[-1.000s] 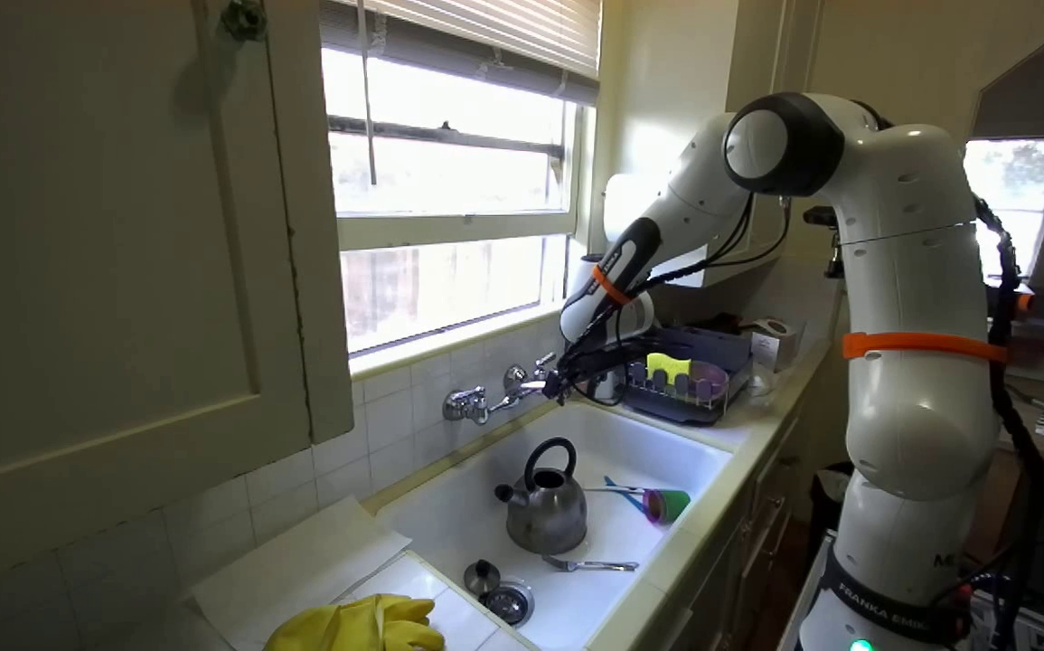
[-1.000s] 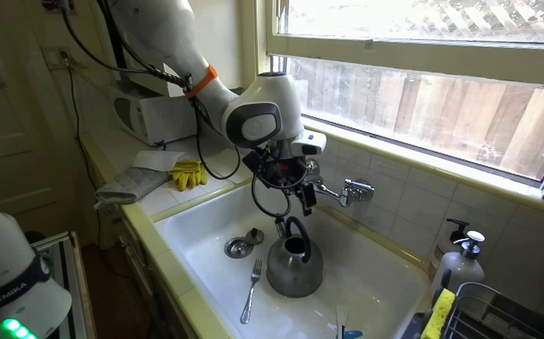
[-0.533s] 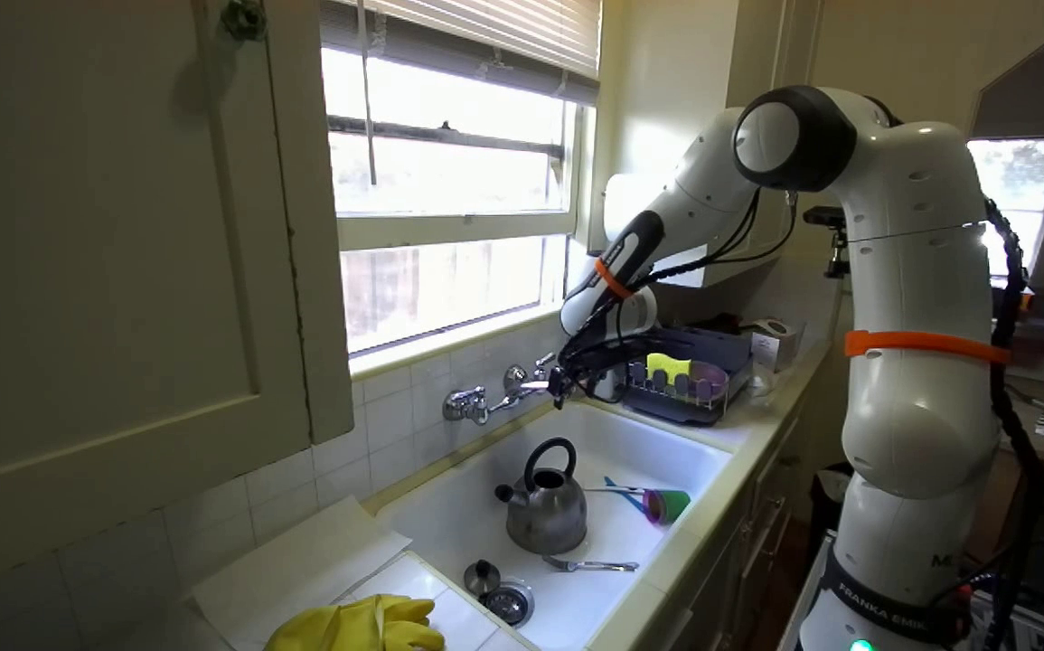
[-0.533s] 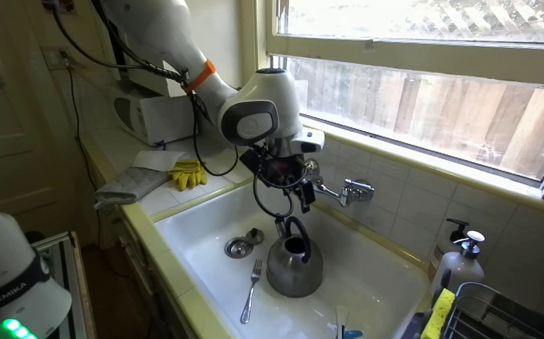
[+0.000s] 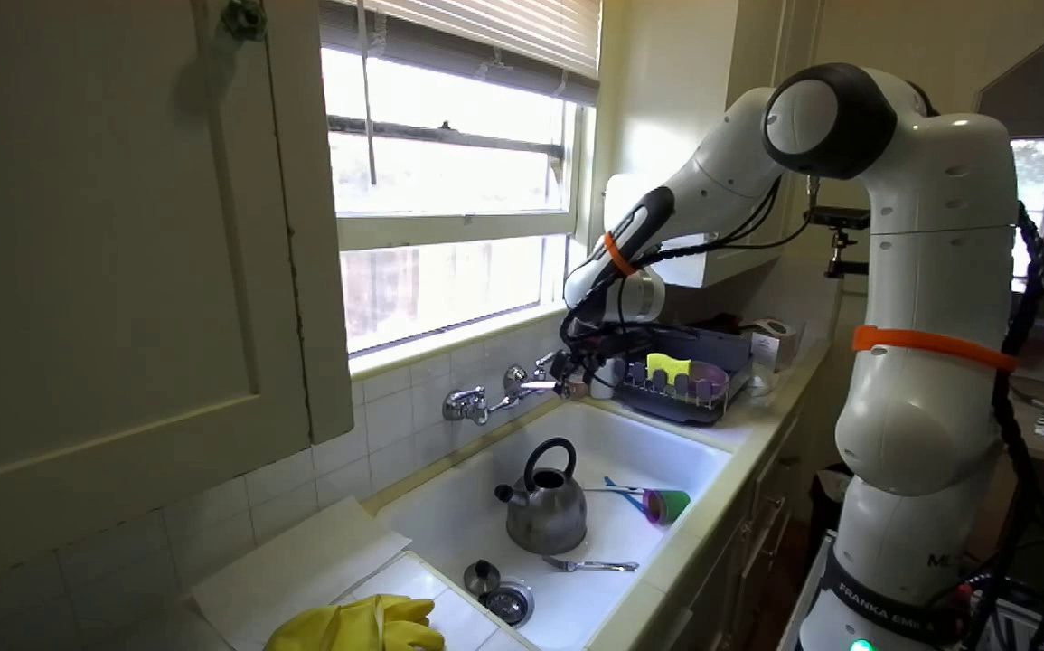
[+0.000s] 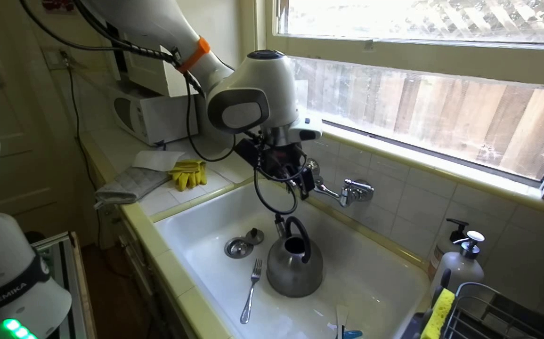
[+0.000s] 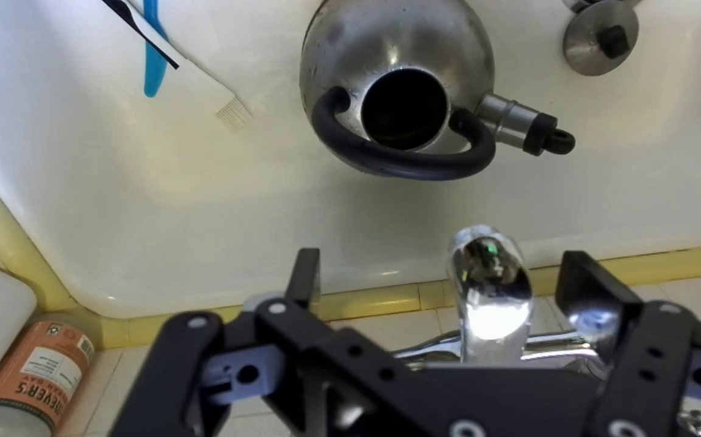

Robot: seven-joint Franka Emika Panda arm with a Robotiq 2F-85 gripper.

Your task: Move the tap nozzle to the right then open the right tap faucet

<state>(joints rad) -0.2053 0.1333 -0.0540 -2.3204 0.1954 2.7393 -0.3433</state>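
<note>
The chrome tap nozzle sticks out from the wall towards the sink in the wrist view. It also shows in an exterior view. My gripper is open, its fingers on either side of the nozzle with a gap on both sides, touching neither. In both exterior views my gripper hangs at the tap, above the kettle. The right tap faucet is the chrome end nearer the dish rack; it shows in both exterior views. In the wrist view my gripper hides most of the tap body.
A grey kettle stands in the white sink below the tap, with a fork beside it. Soap bottles and a dish rack stand at the sink's right end. Yellow gloves lie at its left end. The tiled wall is behind the tap.
My arm and gripper have moved up, and the elbow has shifted back, away from the window. The nozzle shows no clear movement.
</note>
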